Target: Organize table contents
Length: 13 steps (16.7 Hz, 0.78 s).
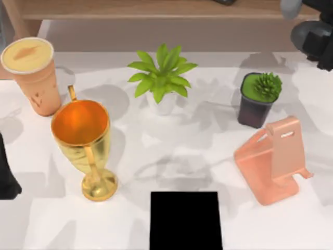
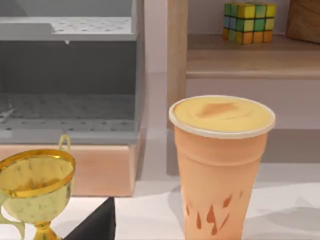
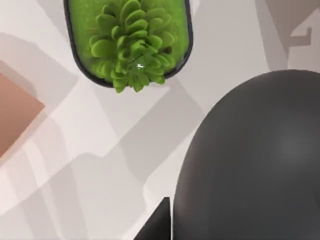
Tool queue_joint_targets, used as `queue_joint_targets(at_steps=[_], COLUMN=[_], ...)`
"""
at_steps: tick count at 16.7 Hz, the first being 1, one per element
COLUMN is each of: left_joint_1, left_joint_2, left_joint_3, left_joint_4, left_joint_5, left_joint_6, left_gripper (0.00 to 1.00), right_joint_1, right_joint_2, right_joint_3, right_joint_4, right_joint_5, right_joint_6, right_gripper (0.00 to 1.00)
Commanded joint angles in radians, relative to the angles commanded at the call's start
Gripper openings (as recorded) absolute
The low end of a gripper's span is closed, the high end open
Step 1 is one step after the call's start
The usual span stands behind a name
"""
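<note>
Orange paper cup (image 1: 32, 73) with a cream top is seen standing upright at the far left corner of the table (image 1: 156, 156). Just beside it, a little nearer, a gold trophy goblet (image 1: 83, 140) is set, and the two are almost touching in the top view. A leafy plant in a white pot (image 1: 161, 75) is placed near the middle at the back. A small plant in a dark pot (image 1: 258, 99) is placed to the right, with a pink phone stand (image 1: 276, 161) just in front of it. A black rectangle (image 1: 186, 219) is seen at the near edge. A wooden shelf (image 1: 156, 10) runs along the back.

In the left wrist view the cup (image 2: 220, 165) is seen close up, with dark orange marks low on its side. A coloured puzzle cube (image 2: 248, 21) is kept on the shelf behind it.

The left gripper (image 2: 95, 225) is held low by the goblet; whether it is open cannot be told. The right gripper (image 3: 157, 222) is held above the dark-potted plant (image 3: 132, 42), next to a dark grey round shape (image 3: 250, 160). What that shape is, and whether it is gripped, cannot be told.
</note>
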Motion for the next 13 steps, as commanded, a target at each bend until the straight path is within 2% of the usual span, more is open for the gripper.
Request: queue_joint_targets(at_steps=[13], left_joint_1=[0.000], left_joint_2=[0.000], left_joint_3=[0.000], left_joint_4=[0.000], left_joint_5=[0.000], left_joint_6=[0.000], left_gripper=[1.00], right_joint_1=[0.331], right_joint_2=[-0.020], right_joint_3=[-0.158], right_joint_4=[0.020], right_joint_5=[-0.047], right_joint_6=[-0.513], right_gripper=[0.00])
